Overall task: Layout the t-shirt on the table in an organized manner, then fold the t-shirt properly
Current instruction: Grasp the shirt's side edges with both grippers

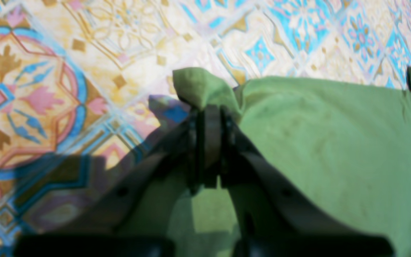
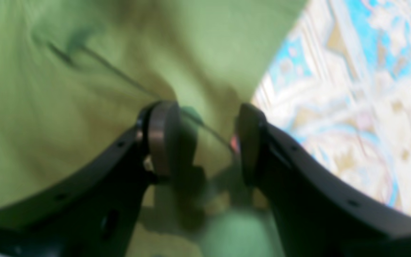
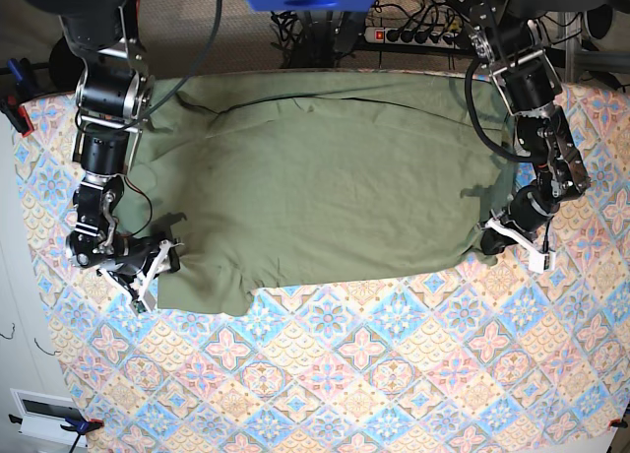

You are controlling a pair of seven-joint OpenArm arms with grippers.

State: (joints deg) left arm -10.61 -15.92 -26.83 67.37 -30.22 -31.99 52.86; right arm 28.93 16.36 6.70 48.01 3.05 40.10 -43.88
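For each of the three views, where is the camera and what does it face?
Left wrist: behind the left gripper, shut on a corner of the olive-green cotton t-shirt.
Right wrist: behind the open right gripper, low over the shirt's edge.
Base: overhead, facing down on the floral-tiled table and both arms.
All views share shirt and table.

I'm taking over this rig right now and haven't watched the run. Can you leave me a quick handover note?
Left end effector: shut on a bunched corner of the t-shirt.
Right end effector: open, straddling the shirt's edge at the other near corner, not yet gripping.
T-shirt: spread mostly flat across the far half of the table, some wrinkles.
Done: rough layout.
Left: close the right end effector, smooth, then fold.
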